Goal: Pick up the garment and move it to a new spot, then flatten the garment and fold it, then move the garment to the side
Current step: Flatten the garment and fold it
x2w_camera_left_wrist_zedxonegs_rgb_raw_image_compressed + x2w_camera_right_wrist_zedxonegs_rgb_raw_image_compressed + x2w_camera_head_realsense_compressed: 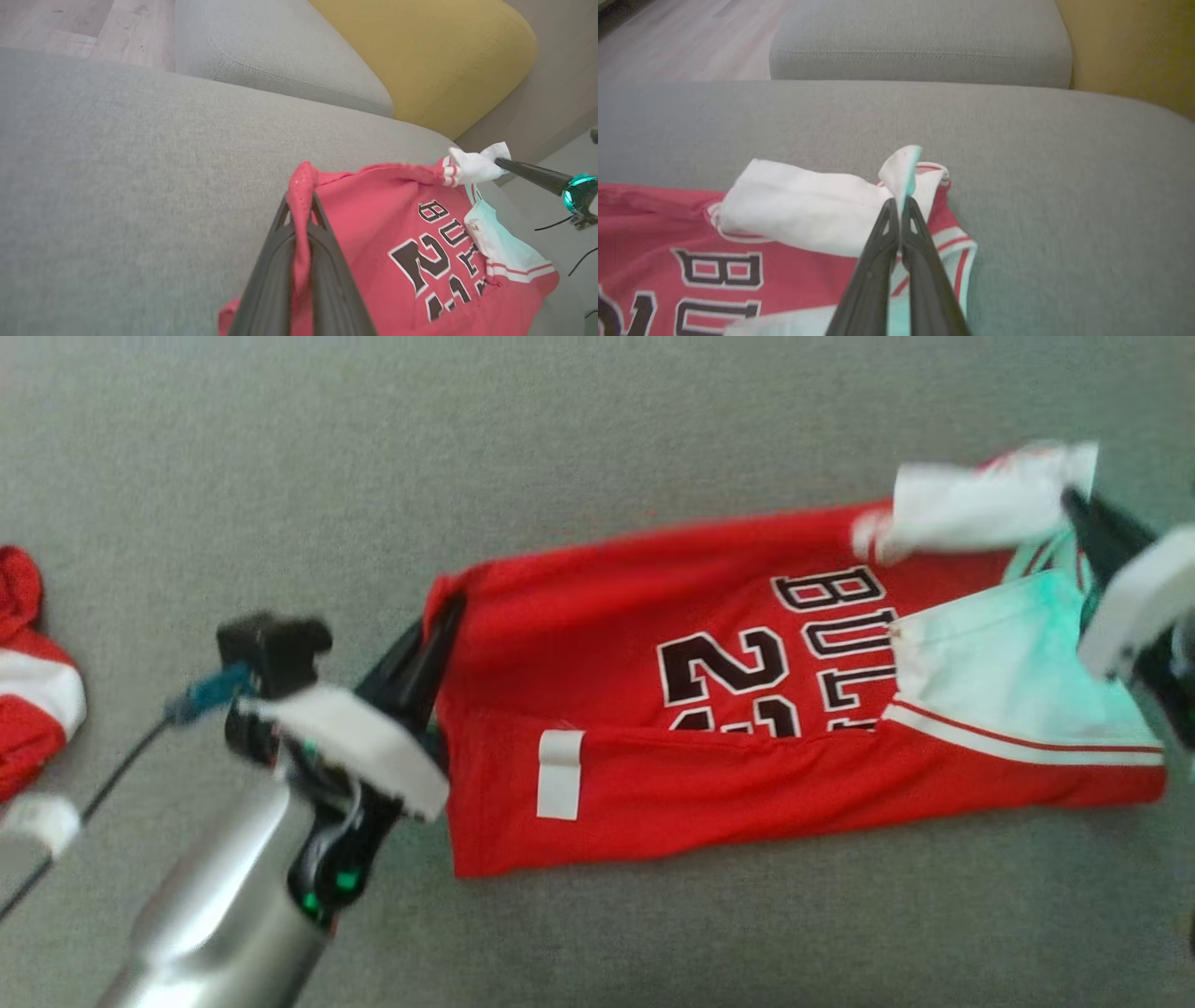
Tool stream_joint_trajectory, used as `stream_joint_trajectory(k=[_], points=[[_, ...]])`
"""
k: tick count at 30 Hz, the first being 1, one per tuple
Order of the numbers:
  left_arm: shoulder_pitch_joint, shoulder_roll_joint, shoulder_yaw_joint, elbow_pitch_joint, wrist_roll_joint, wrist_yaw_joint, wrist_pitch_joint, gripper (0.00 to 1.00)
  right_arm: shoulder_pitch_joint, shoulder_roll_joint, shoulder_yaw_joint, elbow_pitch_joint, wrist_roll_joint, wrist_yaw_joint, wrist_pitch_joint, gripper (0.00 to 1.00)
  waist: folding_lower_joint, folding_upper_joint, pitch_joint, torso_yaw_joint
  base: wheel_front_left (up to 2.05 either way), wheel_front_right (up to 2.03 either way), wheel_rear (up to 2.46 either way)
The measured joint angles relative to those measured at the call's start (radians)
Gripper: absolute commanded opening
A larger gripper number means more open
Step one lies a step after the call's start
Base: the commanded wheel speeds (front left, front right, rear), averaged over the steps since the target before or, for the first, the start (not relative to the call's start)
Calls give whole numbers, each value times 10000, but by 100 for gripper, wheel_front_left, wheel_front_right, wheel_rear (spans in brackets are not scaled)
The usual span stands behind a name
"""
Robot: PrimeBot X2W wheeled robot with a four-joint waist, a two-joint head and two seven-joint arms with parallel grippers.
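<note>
The garment [709, 691] is a red jersey with black and white lettering and white trim, spread across the grey cushion [597, 457]. My left gripper [446, 616] is shut on the jersey's red hem corner; in the left wrist view its dark fingers [322, 261] pinch a ridge of red cloth [301, 196]. My right gripper [1074, 504] is shut on the white shoulder part [980, 495] at the far right; in the right wrist view the white cloth [803, 210] rises between my gripper's [901, 203] fingertips. Both pinched corners are lifted slightly off the cushion.
Another red and white garment [28, 681] lies at the left edge of the cushion. Beyond the cushion are a second grey cushion [280, 51], a yellow cushion [430, 51] and wooden floor [686, 37]. A thin cable [103, 793] trails from my left wrist.
</note>
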Motion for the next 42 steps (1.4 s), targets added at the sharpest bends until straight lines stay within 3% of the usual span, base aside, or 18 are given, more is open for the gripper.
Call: stream_joint_trajectory(k=[6,11,12,13,15,18,23,27,29,36,42], points=[[1506,487,100,-1018,73,617,-355,0,1707,10,-493,-1114,127,0,326,0,-1,0,-360,-403,0,0,0],[2282,554,73,-1388,73,888,-391,0,2322,385,-562,-1325,48,0,441,0,0,0,-445,-636,0,0,0],[2420,568,61,-1415,79,989,-439,19,2406,508,-579,-1350,2,0,443,47,1,0,-464,-669,0,0,0],[2551,579,50,-1417,107,1137,-491,46,2459,614,-585,-1367,-44,0,445,100,1,0,-491,-695,0,0,0],[2765,709,-36,-1371,431,1365,-591,100,2551,648,-529,-1396,-307,0,660,100,0,0,-531,-732,0,0,0],[2953,821,42,-1271,913,1758,-1233,100,2754,662,-631,-1476,-368,0,909,100,1,0,-563,-741,0,0,0],[3049,481,742,-1404,1664,2401,-3315,100,2764,769,-1469,-1714,-533,0,1120,100,0,0,-554,-714,0,0,0],[3351,19,1110,-1584,3091,2725,-3559,100,2403,1315,-1871,-1308,-1018,0,1367,100,1,0,-475,-657,0,0,0],[3532,-568,1605,-1960,3678,2717,-3576,100,2108,1532,-1881,-865,-1264,0,1486,100,2,0,-441,-567,0,0,0],[4204,-2111,2612,-2128,5507,1898,-3588,100,1476,1655,-1969,920,-2433,0,1572,100,1,0,-416,-104,0,0,0],[4698,-2640,3281,-1944,6186,1101,-3588,100,1015,1588,-2169,1793,-2464,0,1722,100,1,0,-513,247,0,0,0]])
